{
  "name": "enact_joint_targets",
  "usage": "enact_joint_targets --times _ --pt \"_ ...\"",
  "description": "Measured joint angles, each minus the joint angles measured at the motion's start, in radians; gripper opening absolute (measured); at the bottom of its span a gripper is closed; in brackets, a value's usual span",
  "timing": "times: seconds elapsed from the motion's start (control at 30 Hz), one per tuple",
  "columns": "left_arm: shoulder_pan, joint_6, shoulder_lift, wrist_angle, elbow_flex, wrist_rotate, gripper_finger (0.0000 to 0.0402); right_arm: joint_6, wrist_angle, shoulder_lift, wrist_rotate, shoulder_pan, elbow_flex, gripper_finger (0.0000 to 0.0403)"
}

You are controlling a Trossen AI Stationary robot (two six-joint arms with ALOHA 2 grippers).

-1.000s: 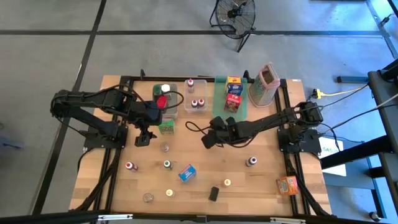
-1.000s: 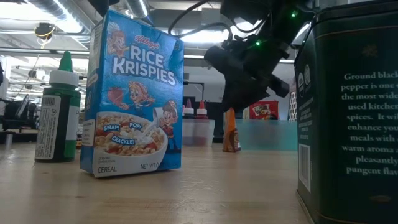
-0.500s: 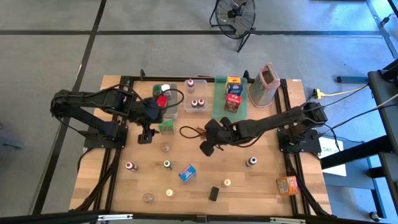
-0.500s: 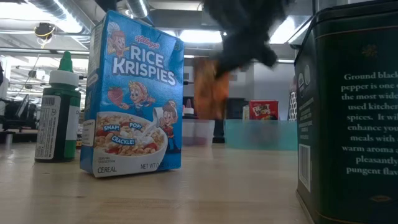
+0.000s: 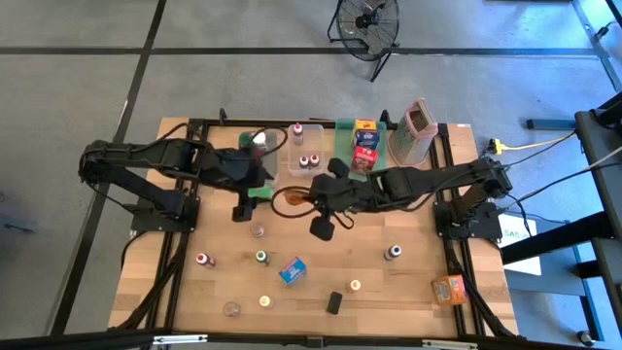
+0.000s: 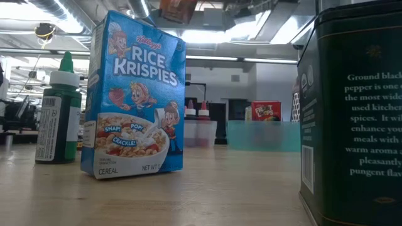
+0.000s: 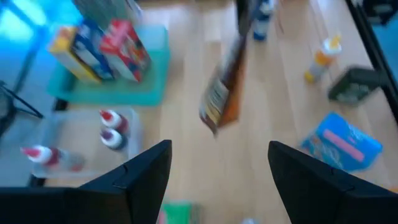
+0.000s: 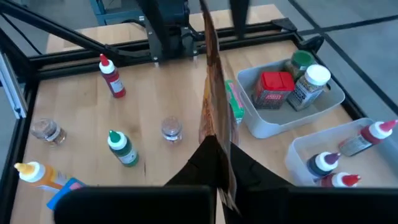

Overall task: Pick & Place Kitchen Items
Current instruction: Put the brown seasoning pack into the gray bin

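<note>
The right tool (image 5: 309, 201), now clamped on a thin orange packet (image 8: 213, 106), has lifted it off the desk (image 5: 418, 282); the left tool (image 7: 217, 168) waits open.

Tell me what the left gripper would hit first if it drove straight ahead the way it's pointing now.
Most likely the orange-brown packet, held up off the table by the right gripper. It sits right in line ahead of the left gripper, between its open fingers. How far off it hangs is unclear.

A wooden table (image 5: 418, 292) carries a blue cereal box (image 5: 292, 269) mid-front, an orange box (image 5: 449, 289) at its front right corner.
</note>
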Motion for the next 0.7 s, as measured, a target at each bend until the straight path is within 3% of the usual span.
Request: enact_joint_targets --times 0.17,0.33,0.7 --pt "0.000 0.000 -0.006 0.137 0.000 -0.039 0.0263 -0.045 -0.014 0.000 -0.009 -0.001 0.005 0.0001" --pt "0.000 0.000 -0.005 0.255 0.001 0.009 0.0263 -0.094 -0.026 0.000 -0.012 -0.007 0.005 0.0000" --pt "0.000 -0.001 0.036 0.284 0.001 -0.014 0.0263 -0.218 -0.003 -0.002 -0.103 -0.064 0.005 0.0000"
